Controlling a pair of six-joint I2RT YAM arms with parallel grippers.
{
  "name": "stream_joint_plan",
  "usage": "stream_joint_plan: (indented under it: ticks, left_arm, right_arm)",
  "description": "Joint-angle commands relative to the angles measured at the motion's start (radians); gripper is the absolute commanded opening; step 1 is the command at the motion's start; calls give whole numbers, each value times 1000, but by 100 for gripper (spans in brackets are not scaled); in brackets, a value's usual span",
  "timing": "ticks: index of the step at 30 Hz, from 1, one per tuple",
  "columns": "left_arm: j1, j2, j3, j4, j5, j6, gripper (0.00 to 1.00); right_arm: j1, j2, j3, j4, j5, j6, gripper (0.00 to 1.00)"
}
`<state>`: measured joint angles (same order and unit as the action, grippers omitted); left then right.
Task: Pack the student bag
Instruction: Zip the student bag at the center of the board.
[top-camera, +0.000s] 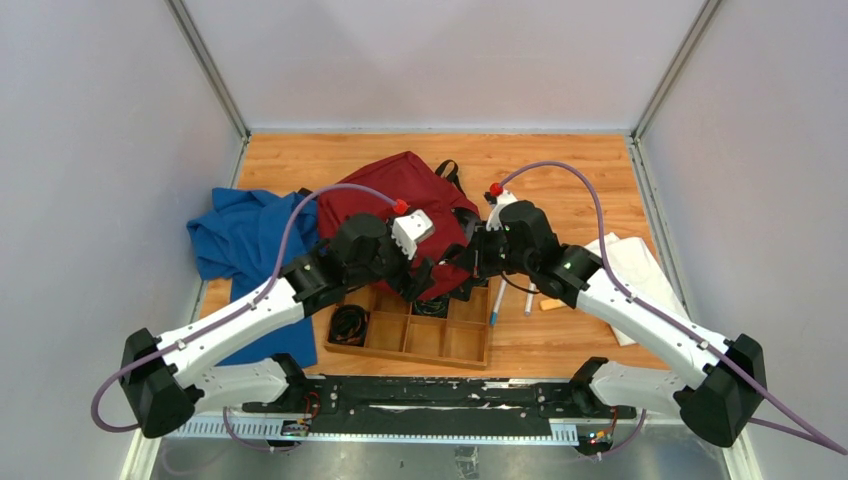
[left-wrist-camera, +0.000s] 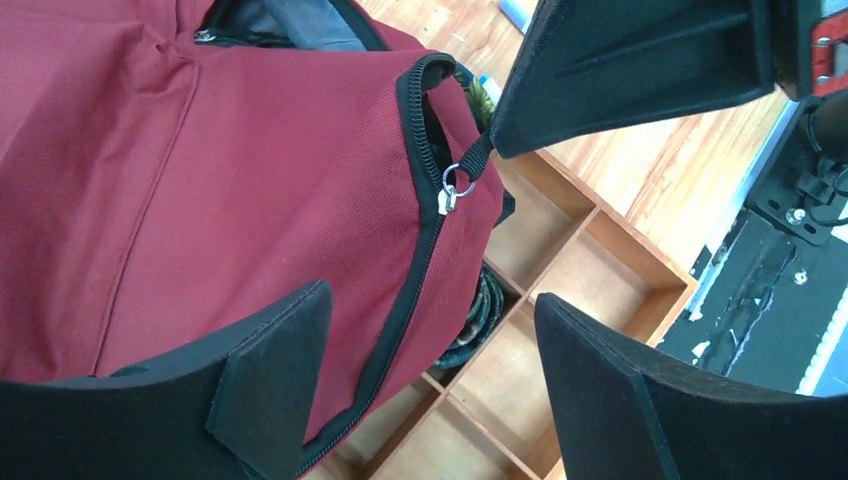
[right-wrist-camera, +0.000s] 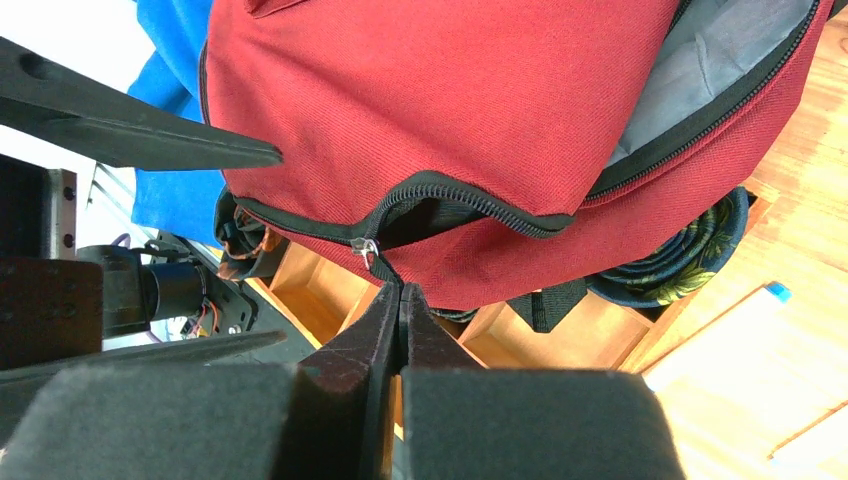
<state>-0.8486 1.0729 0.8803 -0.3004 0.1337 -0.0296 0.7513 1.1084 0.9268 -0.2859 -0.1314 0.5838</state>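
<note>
The student bag (top-camera: 400, 195), dark red with black zippers, lies on the wooden table with its lower end over the wooden tray (top-camera: 470, 340). My right gripper (right-wrist-camera: 402, 288) is shut on the black pull tab of the main compartment's zipper (right-wrist-camera: 370, 250), and that compartment gapes. The same pull ring (left-wrist-camera: 452, 190) shows in the left wrist view, with the tab pinched in the right fingers (left-wrist-camera: 620, 70). My left gripper (left-wrist-camera: 432, 297) stands open beside the bag's corner (left-wrist-camera: 200, 200), holding nothing. The main compartment is open, showing grey lining (right-wrist-camera: 720, 60).
A blue cloth (top-camera: 240, 235) lies left of the bag. The tray holds a coiled black cable (top-camera: 348, 322) and a rolled dark patterned item (right-wrist-camera: 690, 250) under the bag's edge. Pens (top-camera: 495, 305) and a white sheet (top-camera: 630, 265) lie to the right.
</note>
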Motion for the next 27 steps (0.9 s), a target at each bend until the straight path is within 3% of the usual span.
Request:
stream_joint_plan:
  ticks: [1,5,11,14,15,19,22,27]
  left_arm:
    - [-6,39,10,55,-17,5,78]
    - [-6,52,12,61,-22,1,65]
    - [-6,75,22,31,-31,6,67]
    - [-6,90,22,43,-30,-2,61]
    - [-6,98,23,49,-31,-3,58]
    - [-6,141,43,41,-59,10,20]
    - [-6,159,73,6,-64,19,1]
    - [-6,94,67,-55,-114,28,0]
  right_arm:
    - [-12,-25,19,-5,-3,-2,0]
    - [-11,-28,16,-6,1,-2,0]
    - [-12,-39,17,-7,9,-5,0]
    - [-13,-42,17,-7,10,-3,0]
    - [-13,-43,19,-7,9,-4,0]
    - [-18,-41,20,-6,7,-5,0]
    - [-43,-27,18,-8,-7,0,0]
    - [-127,-23,0,-15,-39,1,0]
